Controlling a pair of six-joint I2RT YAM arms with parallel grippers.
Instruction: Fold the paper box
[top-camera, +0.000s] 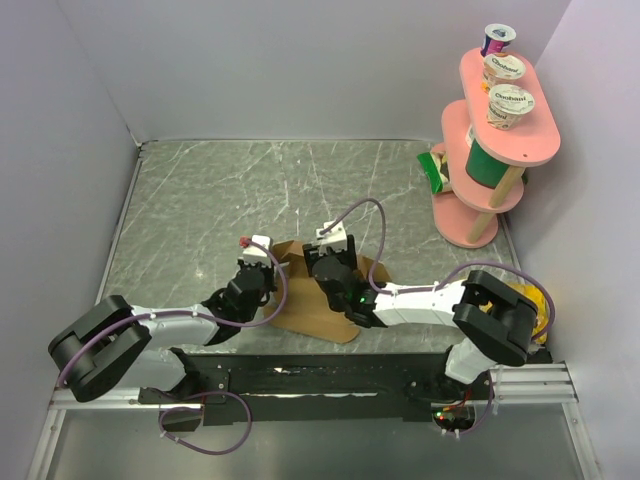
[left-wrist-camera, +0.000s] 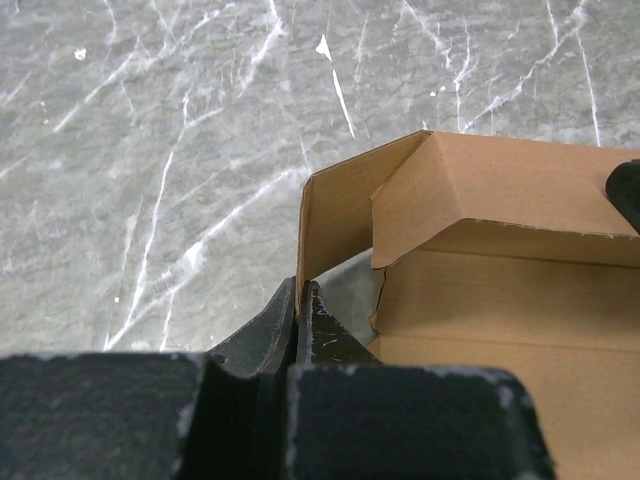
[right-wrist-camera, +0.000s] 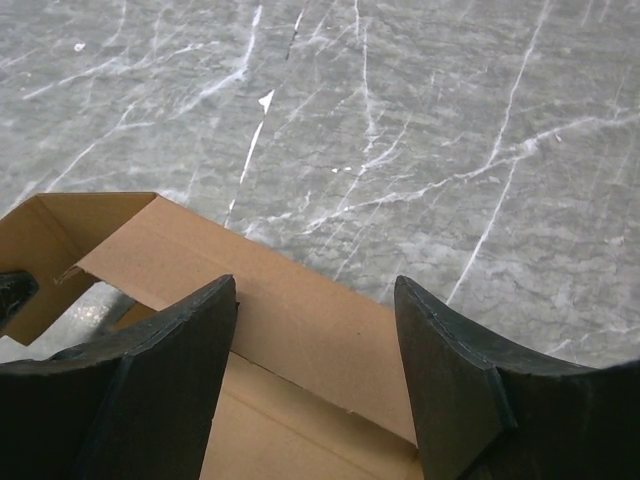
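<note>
Here, left hand (left-wrist-camera: 300, 298) reaching low, pinching paper box (left-wrist-camera: 500, 290) flap; right hand (right-wrist-camera: 315, 290) open, tilted over it.

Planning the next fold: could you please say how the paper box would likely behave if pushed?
Probably light and floppy: the paper box is thin cardboard with half-raised flaps. Likely slides on the smooth table, though the left gripper pinches one wall.

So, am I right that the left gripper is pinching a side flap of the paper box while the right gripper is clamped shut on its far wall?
Not quite. The right gripper is open, its jaws spread wide over the paper box and clamping nothing, as the right wrist view shows. The left gripper does pinch a side flap.
</note>
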